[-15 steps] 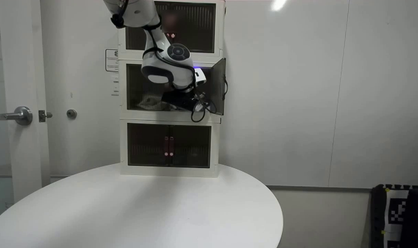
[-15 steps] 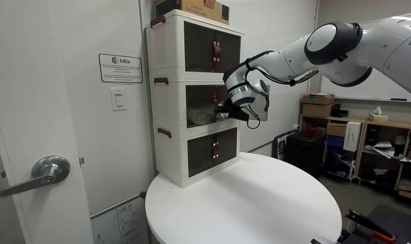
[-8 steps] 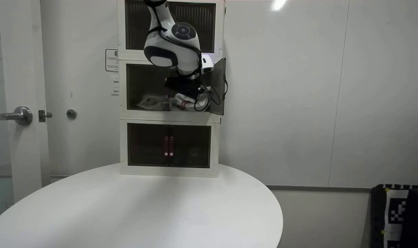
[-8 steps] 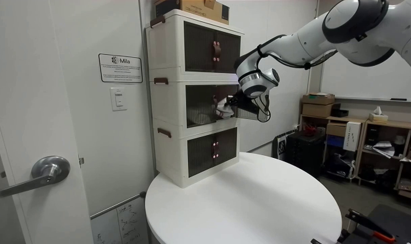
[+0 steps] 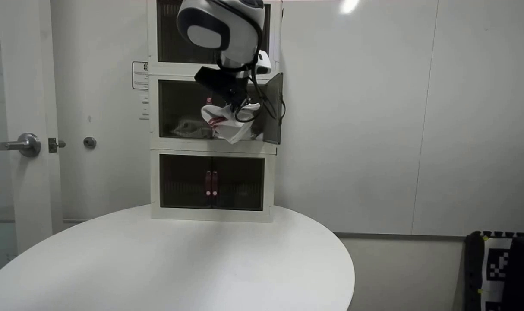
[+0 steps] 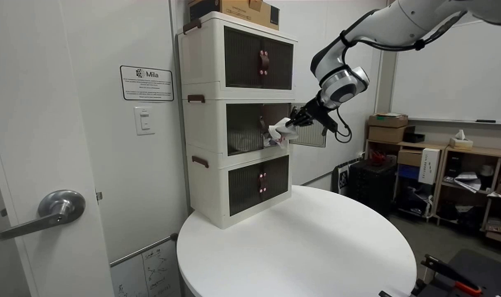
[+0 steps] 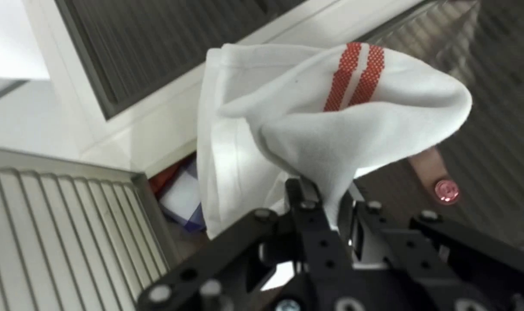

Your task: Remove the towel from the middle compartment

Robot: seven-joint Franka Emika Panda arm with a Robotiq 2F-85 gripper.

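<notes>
A white towel with red stripes point(image 7: 309, 142) hangs bunched from my gripper point(image 7: 329, 194), whose two fingers pinch it. In both exterior views, the towel point(image 5: 229, 123) point(image 6: 283, 131) is in front of the opening of the middle compartment point(image 5: 180, 144) point(image 6: 254, 152), with its lower edge near the sill. My gripper point(image 5: 240, 105) point(image 6: 291, 122) is outside the compartment, above the towel. One door of the compartment point(image 5: 274, 110) point(image 6: 310, 135) stands swung open; it also shows in the wrist view point(image 7: 63, 233). The other door is shut. The pinched part of the towel is partly hidden by the fingers.
A greyish item point(image 5: 192, 128) shows dimly behind the shut door. A blue and white item point(image 7: 184, 198) sits inside the open half. The top and bottom compartments point(image 6: 258, 57) point(image 6: 258, 185) are shut. A round white table point(image 6: 300, 247) carries the cabinet.
My gripper has moved up and back from the compartment, pulling the towel with it. The towel has come out of the opening and now hangs from the fingers.
</notes>
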